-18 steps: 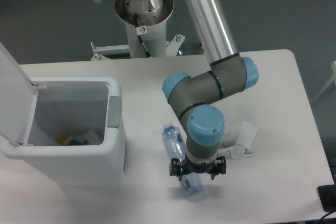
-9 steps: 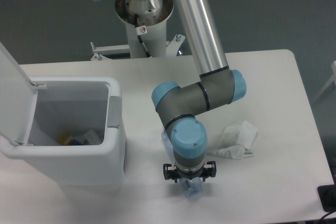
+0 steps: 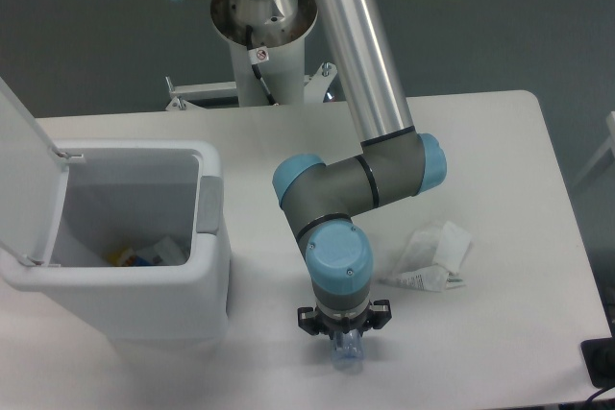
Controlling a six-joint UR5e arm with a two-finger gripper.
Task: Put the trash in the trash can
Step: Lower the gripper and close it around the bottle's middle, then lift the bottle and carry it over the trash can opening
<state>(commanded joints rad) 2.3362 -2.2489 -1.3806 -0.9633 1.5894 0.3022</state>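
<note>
Looking right of the trash can [image 3: 207,271], I see the wrapper [image 3: 432,256]; my gripper [image 3: 343,333] hides most of the bottle [image 3: 347,355], closed around it.

trash can [image 3: 207,266] at the table's [image 3: 500,132] left, bottle [image 3: 347,357] under the gripper [image 3: 343,328], wrapper [image 3: 434,254] to their right.

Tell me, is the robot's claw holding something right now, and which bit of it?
Yes, the plastic bottle, by its body. The gripper sits right over the plastic bottle, whose end pokes out below, with a finger on either side.
</note>
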